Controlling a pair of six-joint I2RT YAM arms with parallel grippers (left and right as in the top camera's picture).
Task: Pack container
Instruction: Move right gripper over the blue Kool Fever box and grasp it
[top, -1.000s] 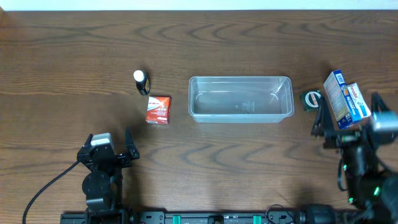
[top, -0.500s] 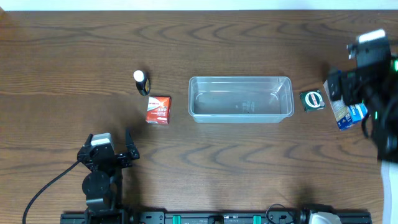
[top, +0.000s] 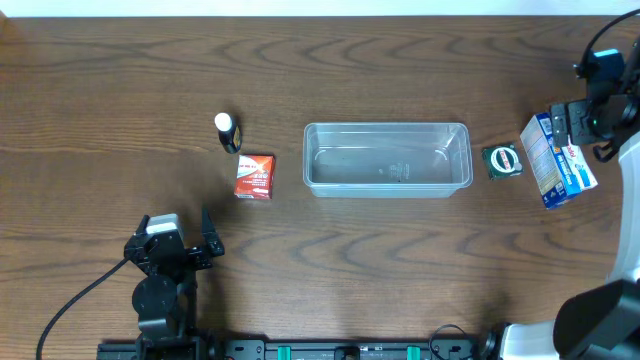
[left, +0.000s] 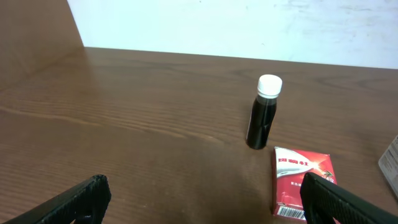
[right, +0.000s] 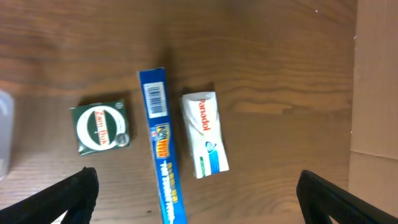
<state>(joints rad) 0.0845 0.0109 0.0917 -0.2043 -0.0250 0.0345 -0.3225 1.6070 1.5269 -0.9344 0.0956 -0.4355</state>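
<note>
I am keeping both end effectors spread wide, with nothing between the fingers. My left end effector (left: 202, 186) is pointing low across the desk (left: 124, 112). A dark bottle (left: 263, 112) with a white cap and a red box (left: 303, 180) are standing ahead of it, a little to its right. The container (top: 388, 190) is lying farther right, between my two arms. My right end effector (right: 198, 180) is facing down over a green box (right: 99, 128), a blue box (right: 163, 174) and a white Panadol box (right: 205, 143). The container is sitting just past the green box.

Right wrist view: the blue box (right: 164, 162) runs off the edge at six o'clock; only a sliver of the container (right: 4, 134) shows at nine o'clock.
</note>
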